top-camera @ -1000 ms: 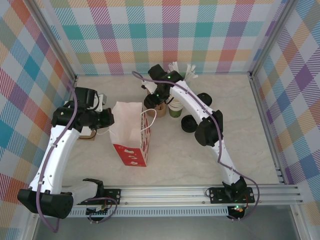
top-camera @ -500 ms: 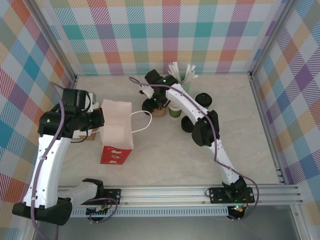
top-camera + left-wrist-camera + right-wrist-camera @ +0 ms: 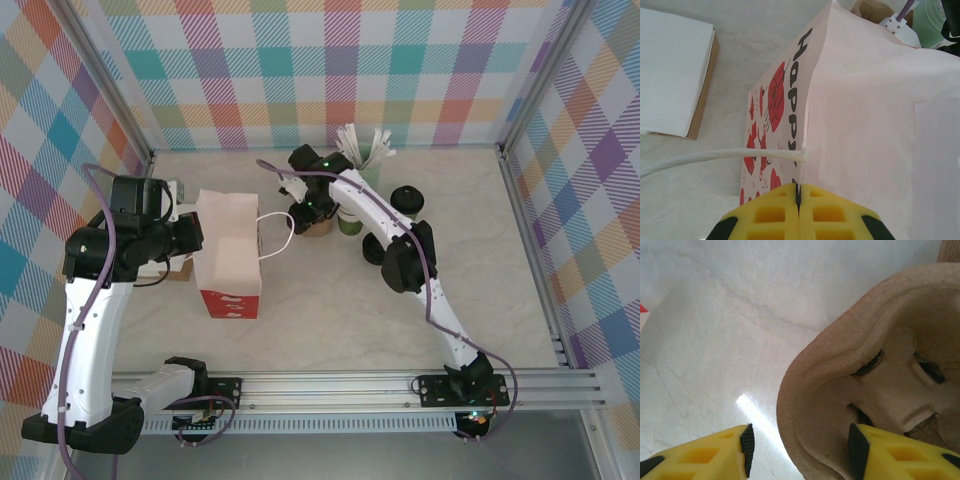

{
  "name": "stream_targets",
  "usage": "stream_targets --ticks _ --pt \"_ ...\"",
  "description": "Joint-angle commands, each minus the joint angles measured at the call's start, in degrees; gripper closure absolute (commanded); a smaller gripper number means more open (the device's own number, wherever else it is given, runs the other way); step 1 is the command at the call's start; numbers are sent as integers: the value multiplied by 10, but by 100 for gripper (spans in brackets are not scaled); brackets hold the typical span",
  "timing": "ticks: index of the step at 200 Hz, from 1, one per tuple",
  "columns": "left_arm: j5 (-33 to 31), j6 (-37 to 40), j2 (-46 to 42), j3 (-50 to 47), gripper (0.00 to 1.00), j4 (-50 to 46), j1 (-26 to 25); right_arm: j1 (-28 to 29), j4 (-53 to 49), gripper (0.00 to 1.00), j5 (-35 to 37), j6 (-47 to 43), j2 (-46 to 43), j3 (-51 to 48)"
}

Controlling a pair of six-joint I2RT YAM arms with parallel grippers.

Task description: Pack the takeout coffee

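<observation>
The paper bag (image 3: 865, 125) has slid left since a second ago, carried by the left jaws, which are pressed together on its top edge. Farther back the right jaws stand apart, one on each side of the brown cup tray's (image 3: 880, 365) rim. The takeout coffee (image 3: 408, 198), with its black lid, sits on the surface (image 3: 480, 280) to the right of those jaws, well apart, past the green cups (image 3: 350, 220).

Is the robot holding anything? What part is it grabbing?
Yes. The left tool pinches the paper bag by its top rim, beside the white handle. The right tool stands open around the edge of the brown pulp tray, gripping nothing.
</observation>
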Motion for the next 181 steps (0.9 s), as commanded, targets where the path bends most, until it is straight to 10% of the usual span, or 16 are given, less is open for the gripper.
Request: stream_targets --ticks 1,97,181 --pt "5 -3 -11 13 100 -5 -4 9 -53 47 -20 -3 -8 10" --pt "13 -4 -18 4 100 4 -4 34 -40 45 -68 18 -147 -164" --pt "40 -42 -46 -22 100 25 -4 21 -37 33 29 -135 -120 -82"
